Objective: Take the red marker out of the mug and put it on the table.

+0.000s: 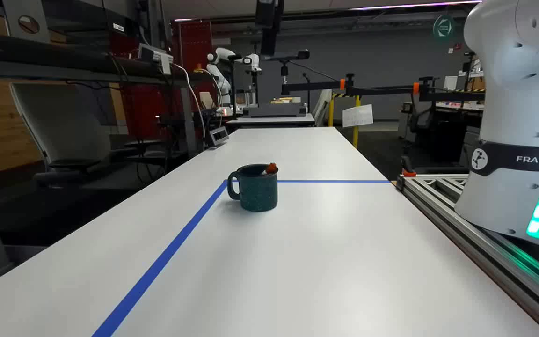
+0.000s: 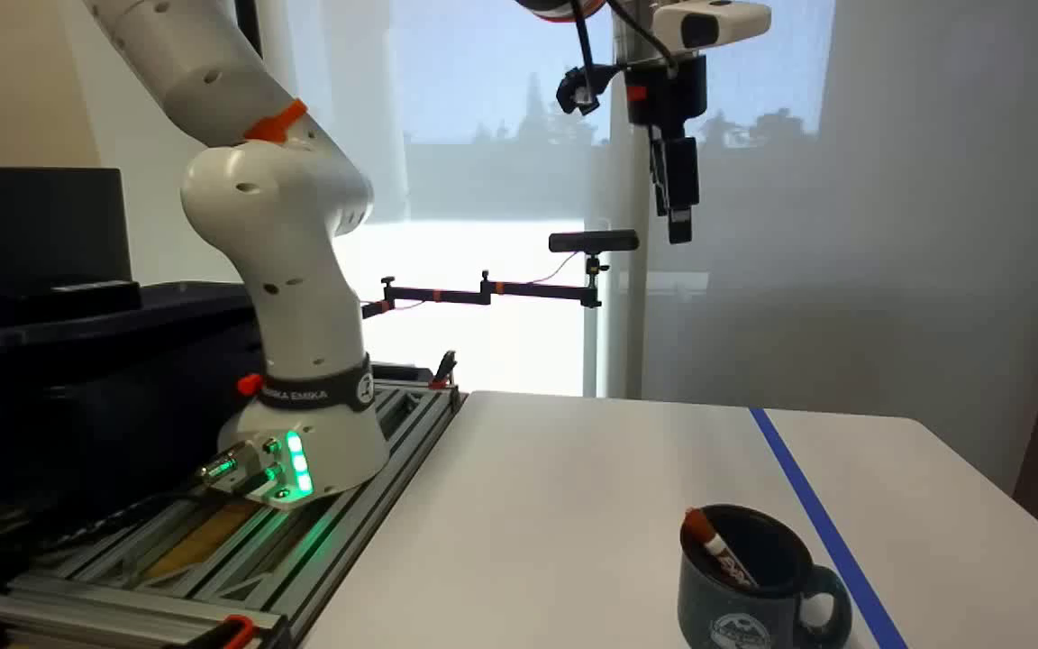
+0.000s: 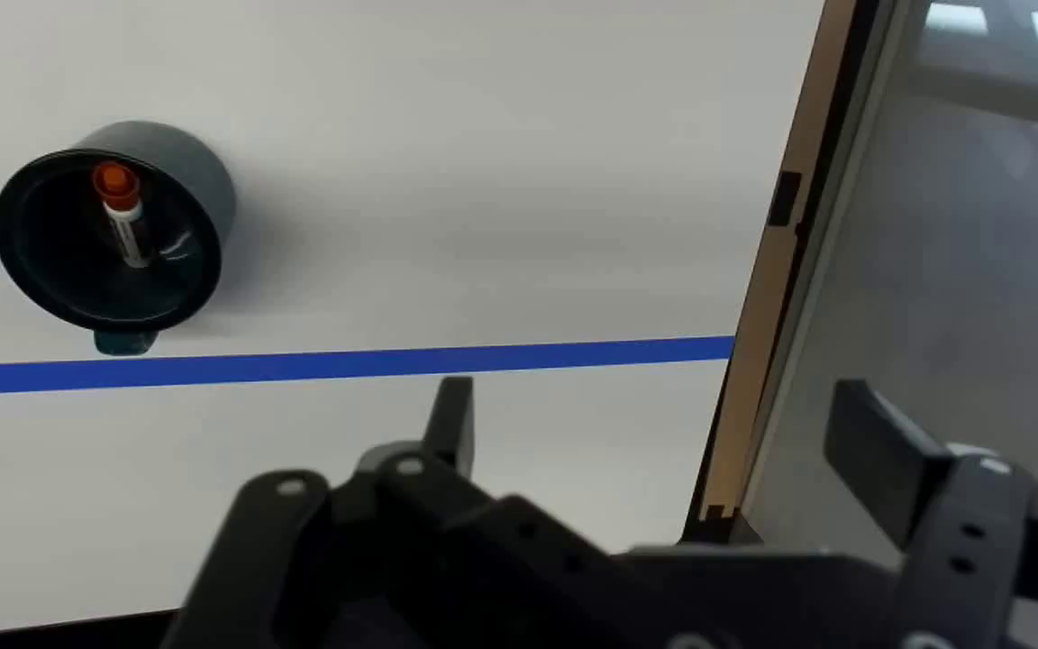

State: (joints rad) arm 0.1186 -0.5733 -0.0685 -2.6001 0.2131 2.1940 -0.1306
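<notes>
The dark teal mug point(image 1: 258, 189) stands upright on the white table point(image 1: 335, 262); it also shows in an exterior view point(image 2: 776, 622) and at the upper left of the wrist view point(image 3: 186, 162). The red marker point(image 2: 719, 547) leans inside the mug, its red cap up at the rim and its lower end in the mug; it also shows in the wrist view point(image 3: 125, 212). My gripper point(image 3: 654, 392) is open and empty, fingers wide apart. It hangs high above the table, well apart from the mug, in an exterior view point(image 2: 679, 212).
Blue tape point(image 1: 171, 250) runs along the table beside the mug's handle. The robot base point(image 2: 321, 451) stands on a metal-railed bench point(image 2: 393, 505) along a table edge. A camera on a jointed arm point(image 2: 593, 242) sticks out at the back. A small device point(image 1: 219, 135) sits at the table's edge.
</notes>
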